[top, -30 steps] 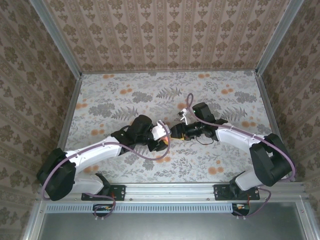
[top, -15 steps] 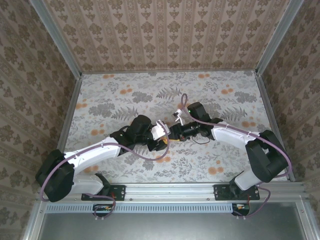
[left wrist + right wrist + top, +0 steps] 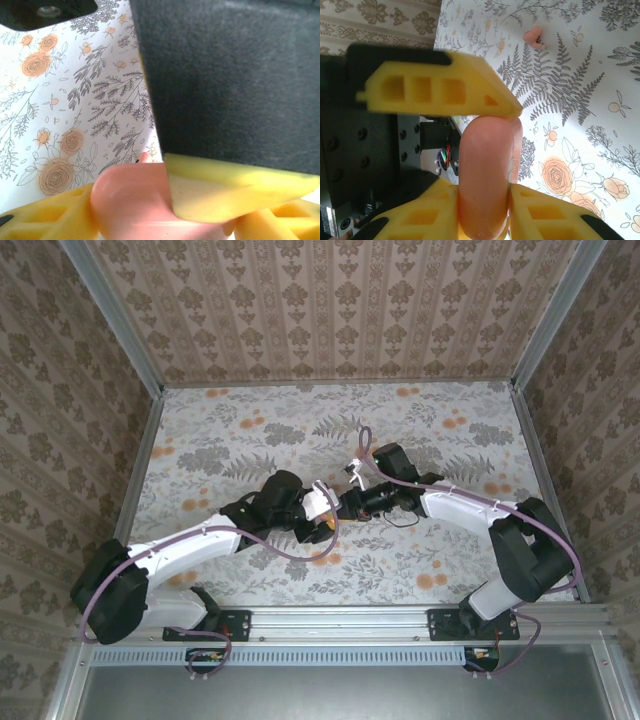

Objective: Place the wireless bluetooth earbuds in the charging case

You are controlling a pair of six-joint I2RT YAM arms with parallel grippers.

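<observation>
The coral charging case [image 3: 485, 170] hangs above the cloth between both grippers. My right gripper [image 3: 485, 200] is shut on it, its two yellow fingers pressing the case's flat sides. My left gripper [image 3: 165, 220] flanks the same case [image 3: 127, 200] with a yellow finger [image 3: 47, 215] at each end. One of those left fingers [image 3: 440, 90] lies along the case's top edge; whether it still presses I cannot tell. The right gripper's padded finger [image 3: 235, 187] covers part of the case. One small pink earbud [image 3: 535, 37] lies on the cloth further off. The two grippers [image 3: 335, 507] meet mid-table.
The flowered cloth [image 3: 250, 440] covers the table inside patterned walls [image 3: 330, 310]. Purple cables [image 3: 365, 445] loop off both wrists, one near the right wrist. Metal rails [image 3: 145, 470] run along the table's edges.
My right arm has slid left up to the left gripper and its jaws have closed on the case. The left arm has stayed in place.
</observation>
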